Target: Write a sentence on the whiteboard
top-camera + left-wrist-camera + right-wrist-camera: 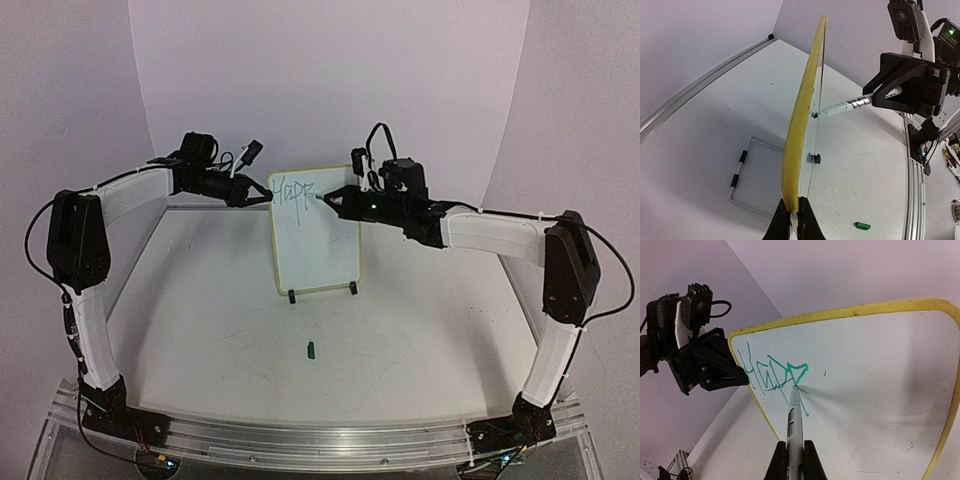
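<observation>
A green pen cap (311, 349) lies alone on the near tabletop (420, 330). Farther back, mid-tabletop, the whiteboard (318, 250) stands almost upright on a wire stand (742, 167). Both arms rise from their near bases, elbows wide, with their forearms levelled inward toward the board's top. The left claw (794, 212) is clamped on the board's yellow left edge. The right claw (795, 450) is closed around a marker pen (794, 415). The pen's tip touches the board beside the sentence (771, 371), a few green letters in the upper left corner.
</observation>
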### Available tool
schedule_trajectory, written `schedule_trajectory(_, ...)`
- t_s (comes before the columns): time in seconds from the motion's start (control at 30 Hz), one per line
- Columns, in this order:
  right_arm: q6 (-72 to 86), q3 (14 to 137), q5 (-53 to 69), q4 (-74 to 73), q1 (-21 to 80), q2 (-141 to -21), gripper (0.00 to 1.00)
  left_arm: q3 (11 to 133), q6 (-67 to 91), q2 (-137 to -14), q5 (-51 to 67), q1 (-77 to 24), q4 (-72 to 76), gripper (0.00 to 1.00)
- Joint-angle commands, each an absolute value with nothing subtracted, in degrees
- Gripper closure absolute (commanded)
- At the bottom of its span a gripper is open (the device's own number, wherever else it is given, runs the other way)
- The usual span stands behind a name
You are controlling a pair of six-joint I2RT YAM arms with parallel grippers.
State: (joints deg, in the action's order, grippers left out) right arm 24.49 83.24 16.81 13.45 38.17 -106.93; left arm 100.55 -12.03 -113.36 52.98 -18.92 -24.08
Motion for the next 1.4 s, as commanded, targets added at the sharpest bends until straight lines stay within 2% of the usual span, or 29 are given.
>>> schedule_trajectory(0.0, 23.75, 82.92, 15.68, 13.75, 37.88, -101.35, 1.0, 102.02, -13.65, -115.1, 52.61, -19.51, -26.77, 1.0)
schedule_trajectory(0.3, 22.56, 80.91, 19.35, 12.05, 36.43, -97.93, 1.0, 102.13, -13.8, -115.14, 52.59, -19.51, -27.29, 1.0)
schedule_trajectory(0.57, 21.98, 81.0, 26.17, 12.13, 33.8, -99.77, 1.0, 102.22, -14.06, -114.99, 52.33, -19.51, -27.86, 1.0)
schedule_trajectory(1.0, 22.05, 86.11, 26.46, 12.2, 33.55, -105.23, 1.0, 102.6, -14.68, -115.44, 52.22, -19.52, -29.18, 1.0)
schedule_trajectory(1.37, 22.85, 85.01, 22.43, 12.05, 33.55, -105.67, 1.0, 102.95, -14.9, -115.74, 52.12, -19.51, -29.46, 1.0)
